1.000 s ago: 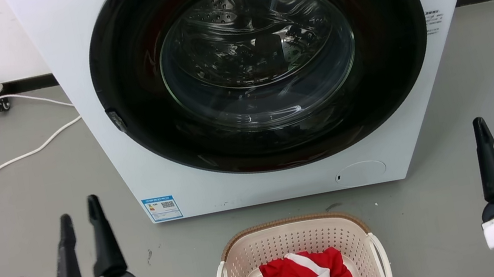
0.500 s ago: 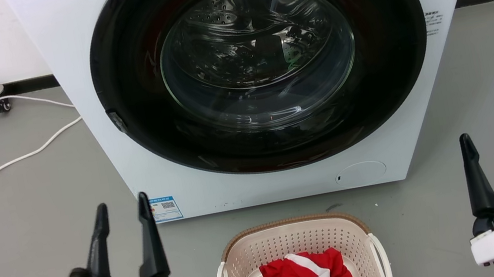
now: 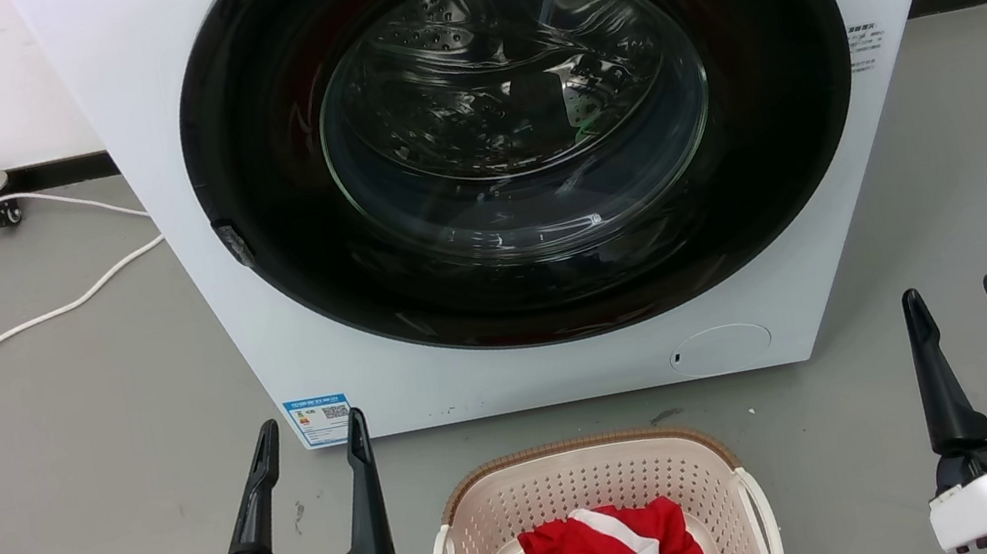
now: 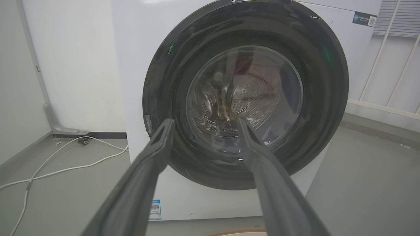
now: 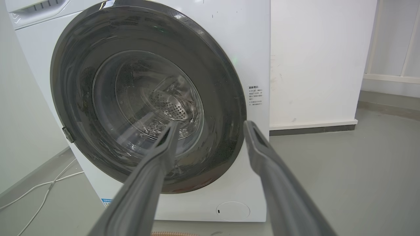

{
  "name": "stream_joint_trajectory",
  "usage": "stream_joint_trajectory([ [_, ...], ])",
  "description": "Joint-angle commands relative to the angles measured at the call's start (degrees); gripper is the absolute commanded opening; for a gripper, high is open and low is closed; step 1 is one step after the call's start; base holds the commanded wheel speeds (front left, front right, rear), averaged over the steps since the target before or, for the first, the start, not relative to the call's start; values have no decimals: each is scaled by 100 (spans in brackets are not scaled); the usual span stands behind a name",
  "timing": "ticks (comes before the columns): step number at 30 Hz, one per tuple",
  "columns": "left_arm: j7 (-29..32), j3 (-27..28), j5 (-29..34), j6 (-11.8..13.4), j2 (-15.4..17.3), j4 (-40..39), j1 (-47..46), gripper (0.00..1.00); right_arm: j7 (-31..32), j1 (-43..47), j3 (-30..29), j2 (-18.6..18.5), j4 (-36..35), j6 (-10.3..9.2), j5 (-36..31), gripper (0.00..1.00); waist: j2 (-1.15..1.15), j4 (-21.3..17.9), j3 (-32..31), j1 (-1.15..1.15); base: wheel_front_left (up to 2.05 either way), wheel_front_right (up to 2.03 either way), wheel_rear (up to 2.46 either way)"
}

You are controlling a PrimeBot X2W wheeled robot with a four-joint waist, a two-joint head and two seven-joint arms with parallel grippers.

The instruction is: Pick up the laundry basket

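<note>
The laundry basket [image 3: 591,481] sits between left end effector [image 3: 312,429] and right end effector [image 3: 953,295], both spread, empty.

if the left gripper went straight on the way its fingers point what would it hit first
Most likely the washing machine: in the left wrist view the left gripper aims its open fingers at the lower part of its dark door. Nothing shows in between, though depth is unclear.
</note>
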Motion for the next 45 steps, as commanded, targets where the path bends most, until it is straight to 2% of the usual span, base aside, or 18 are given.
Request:
stream_joint_trajectory([
  [1, -59, -69, 101, 8, 50, -42, 20, 100, -65, 55, -8, 3, -32, -2, -168, 100, 0, 5, -2, 0, 0, 0, 0],
  [6, -104, 12, 20, -164, -53, -80, 99, 100, -112, 82, -17, 3, -38, -2, -226, 100, 0, 15, -4, 0, 0, 0, 0],
  [9, -146, 186, 43, -368, -174, -83, 139, 100, -138, 101, -1, 3, -51, -2, -249, 100, 0, 19, -6, 0, 0, 0, 0],
  [10, -164, 287, 100, -540, -242, -81, 186, 100, -170, 112, -1, 3, -40, -2, -280, 100, 0, 22, -5, 0, 0, 0, 0],
  [11, -164, 287, 100, -540, -242, -81, 186, 100, -170, 112, -1, 3, -40, -2, -280, 100, 0, 22, -5, 0, 0, 0, 0],
  [16, -221, 530, 309, -912, -409, -47, 254, 100, -220, 109, -6, 3, -36, -2, -407, 100, 0, 22, -11, 0, 0, 0, 0],
  [23, -293, 724, 567, -1233, -562, 34, 341, 100, -293, 160, 18, 4, -7, -2, -463, 100, 0, 16, -16, 0, 0, 0, 0],
  [31, -376, 813, 851, -1369, -623, 39, 382, 100, -375, 202, 32, 4, -28, -2, -621, 100, 0, 18, -12, 0, 0, 0, 0],
  [45, -370, 845, 786, -1415, -636, 69, 389, 100, -369, 160, 40, 4, 34, -2, -530, 100, 0, 15, 12, 0, 0, 0, 0],
])
